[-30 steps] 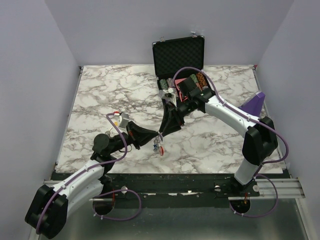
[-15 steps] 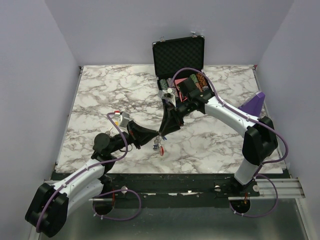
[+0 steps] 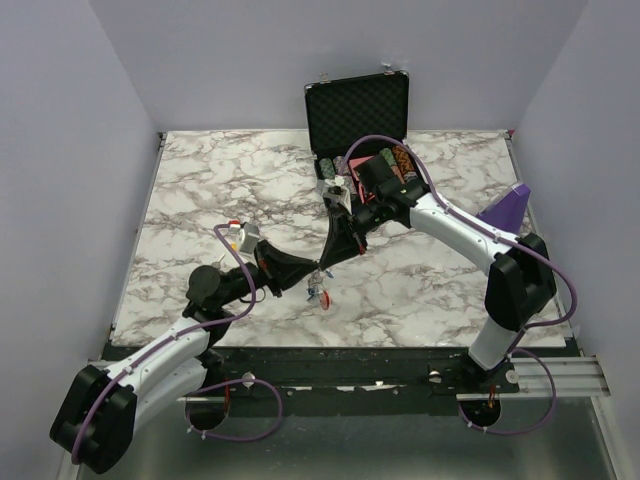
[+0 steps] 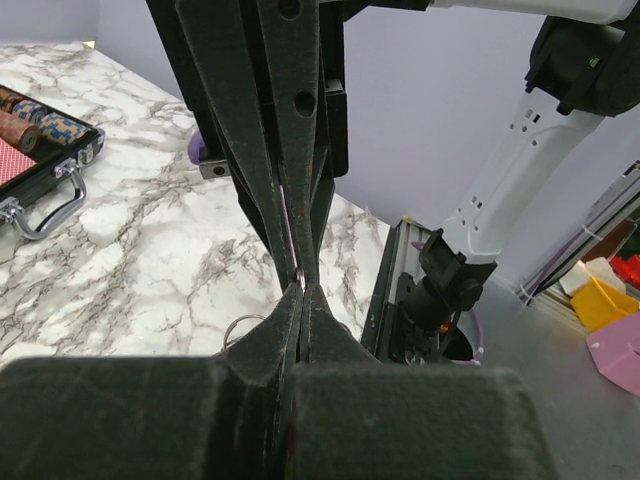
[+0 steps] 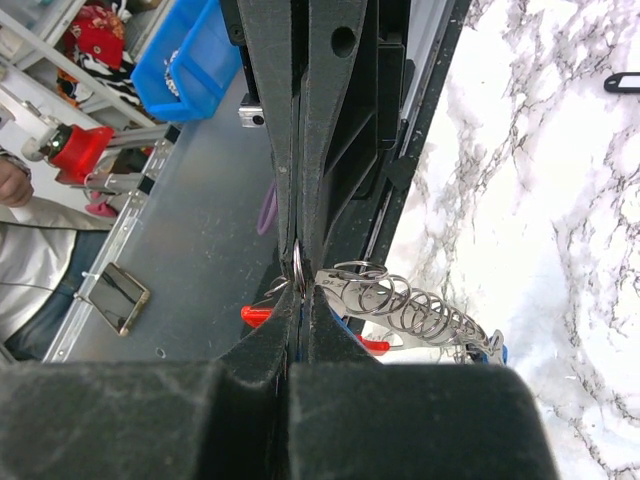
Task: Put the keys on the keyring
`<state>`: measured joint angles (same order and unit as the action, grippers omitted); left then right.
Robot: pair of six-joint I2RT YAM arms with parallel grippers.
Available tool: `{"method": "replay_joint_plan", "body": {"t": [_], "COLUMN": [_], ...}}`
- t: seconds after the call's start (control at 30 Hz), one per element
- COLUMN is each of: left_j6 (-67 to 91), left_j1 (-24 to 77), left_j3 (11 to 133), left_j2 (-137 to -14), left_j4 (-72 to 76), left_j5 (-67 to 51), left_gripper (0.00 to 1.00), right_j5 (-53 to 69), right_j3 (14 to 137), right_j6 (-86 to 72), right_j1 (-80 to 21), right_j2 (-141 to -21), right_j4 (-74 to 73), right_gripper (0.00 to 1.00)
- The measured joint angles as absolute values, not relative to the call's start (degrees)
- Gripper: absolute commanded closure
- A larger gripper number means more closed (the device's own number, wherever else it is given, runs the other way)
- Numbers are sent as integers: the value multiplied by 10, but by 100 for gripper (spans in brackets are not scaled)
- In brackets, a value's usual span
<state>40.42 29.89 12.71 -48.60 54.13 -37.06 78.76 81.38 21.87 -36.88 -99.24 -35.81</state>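
My left gripper (image 3: 311, 271) and right gripper (image 3: 322, 263) meet tip to tip above the table's front middle. Both are shut on a thin silver split ring (image 5: 298, 262), which also shows edge-on in the left wrist view (image 4: 298, 272). Below them hangs the keyring (image 3: 318, 295) with the keys. In the right wrist view its red part (image 5: 258, 316) shows behind my fingertips (image 5: 322, 310). A silver key (image 5: 352, 286) with a chain of split rings (image 5: 420, 308) and a blue tag (image 5: 497, 350) runs off to the right. Another silver ring (image 4: 238, 327) shows beside my left fingers.
An open black case (image 3: 357, 108) with poker chips (image 3: 330, 166) stands at the back middle, behind the right arm. A purple object (image 3: 507, 208) sits at the right edge. A black tag (image 5: 622, 80) lies on the marble table (image 3: 200, 190).
My right gripper has just closed, and both grippers have stayed in place. The hanging bundle has swung slightly.
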Motion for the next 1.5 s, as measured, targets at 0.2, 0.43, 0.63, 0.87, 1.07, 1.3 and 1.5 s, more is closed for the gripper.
{"method": "replay_joint_plan", "body": {"t": [0.2,0.43,0.63,0.87,1.07,1.3,1.5], "left_j6": [393,334,241,144,118,133,145], "left_j1": [301,299,285,279,277,279,283], "left_j3": [135,214,329,504,566,575,575], "left_j2": [-473,-417,-415,-532,-591,-613,-630], "left_j4": [500,347,119,-153,-277,-304,-303], "left_j5": [-371,-387,-418,-438,-443,-449,-453], "left_gripper": [55,31,27,27,44,48,52], "right_j5": [778,763,750,741,739,737,737], "right_j3": [815,823,831,836,836,836,836], "right_j6": [266,312,334,347,348,348,348], "right_j1": [-370,-371,-372,-376,-376,-378,-378], "right_j2": [-992,-992,-992,-992,-992,-992,-992], "right_j4": [-389,-434,-460,-470,-474,-475,-476], "right_gripper": [99,99,99,99,99,99,99]}}
